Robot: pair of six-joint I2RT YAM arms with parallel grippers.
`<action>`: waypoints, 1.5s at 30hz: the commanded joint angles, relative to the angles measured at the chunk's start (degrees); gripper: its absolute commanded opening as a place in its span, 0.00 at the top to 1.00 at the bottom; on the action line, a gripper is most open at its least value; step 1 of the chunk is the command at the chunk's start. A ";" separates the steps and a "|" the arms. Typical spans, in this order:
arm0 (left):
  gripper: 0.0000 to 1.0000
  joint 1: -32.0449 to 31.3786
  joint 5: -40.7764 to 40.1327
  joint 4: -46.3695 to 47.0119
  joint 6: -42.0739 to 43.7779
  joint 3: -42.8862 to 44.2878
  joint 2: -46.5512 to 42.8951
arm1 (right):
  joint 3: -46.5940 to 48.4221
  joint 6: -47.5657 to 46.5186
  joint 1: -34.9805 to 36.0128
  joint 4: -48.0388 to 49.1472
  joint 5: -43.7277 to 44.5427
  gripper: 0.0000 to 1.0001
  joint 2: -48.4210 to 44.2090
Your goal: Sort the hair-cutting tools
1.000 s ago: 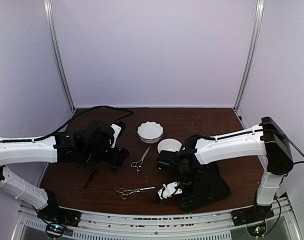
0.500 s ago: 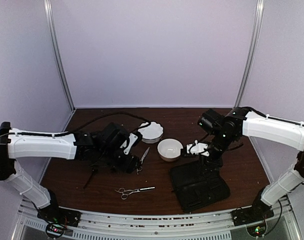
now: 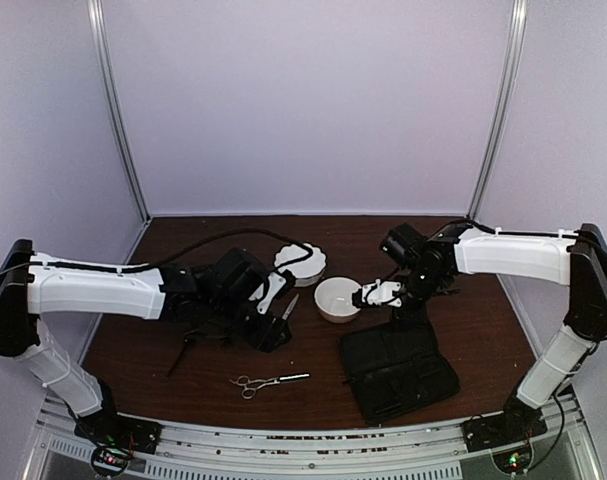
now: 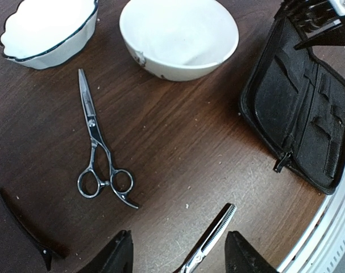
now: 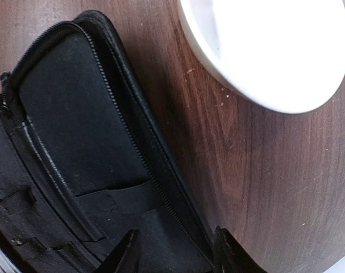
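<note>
Reach for the first pair: the left gripper [image 4: 179, 253] now hangs over the middle of the table [image 3: 463, 240], its arm having stretched in from the left during the last second. Its fingers stand moderately apart, with nothing between them. The far scissors [image 4: 91, 121] lie flat just beside it, blades pointing toward the scalloped bowl [image 4: 53, 54]. The right gripper [image 3: 375, 294] has swung from the near edge of the black case [image 4: 297, 114] to its far side and now sits next to the smooth bowl [image 4: 178, 68]. Its fingers are also parted, and nothing can be seen in them.

None of the tools has moved during these swings. The near scissors [image 4: 213, 232] lie where they were, near the front edge, and the black clip [image 4: 24, 226] remains on the left side of the table. Only one clip can be made out. Both bowls look empty and the case lies open with its pockets unfilled, so the sorting appears to have hardly begun. The left arm seems to be lining up on the far scissors, whose thin, flat shape will likely demand a low and careful pinch.
</note>
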 commanded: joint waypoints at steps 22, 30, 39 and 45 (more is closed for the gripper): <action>0.41 -0.17 -5.62 -1.24 1.21 -1.90 -1.66 | 3.19 -6.36 -0.15 4.06 0.82 1.00 7.72; 0.41 -0.17 -6.26 -1.68 1.28 -1.83 -1.30 | 6.27 2.29 -0.15 4.16 -4.63 1.00 7.73; 0.41 -0.21 -6.59 -1.95 1.22 -2.12 -1.32 | 5.00 9.28 -0.68 7.12 -1.99 1.00 6.54; 0.41 -0.17 -6.23 -2.35 2.41 -1.60 -1.06 | 4.06 12.09 -4.66 6.41 0.65 1.00 3.66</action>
